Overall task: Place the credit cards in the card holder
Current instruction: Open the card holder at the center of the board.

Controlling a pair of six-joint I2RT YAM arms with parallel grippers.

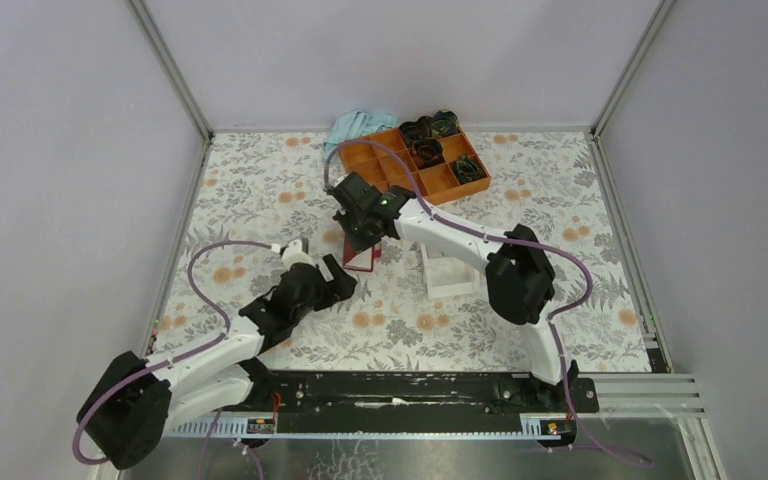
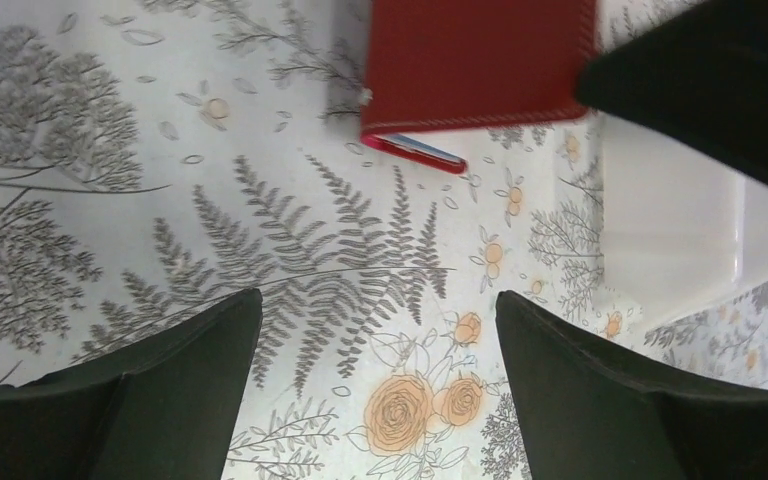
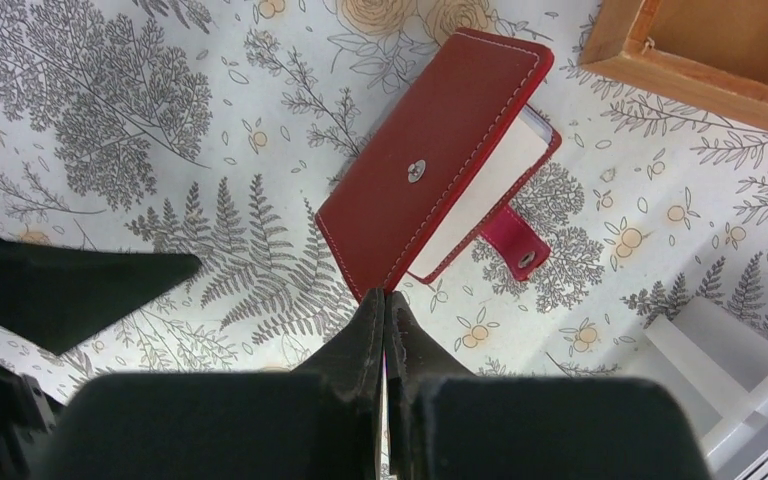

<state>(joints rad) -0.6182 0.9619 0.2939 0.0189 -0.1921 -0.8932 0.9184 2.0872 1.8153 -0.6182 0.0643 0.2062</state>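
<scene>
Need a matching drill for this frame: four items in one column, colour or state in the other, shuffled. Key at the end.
Column A
1. card holder
2. compartment tray
3. left end effector
4. right end effector

Column B
a. fingers pressed together
b. orange
c. dark red, snap tab undone
d. fingers wide apart

Pairs: 1-c, 2-b, 3-d, 4-a
</scene>
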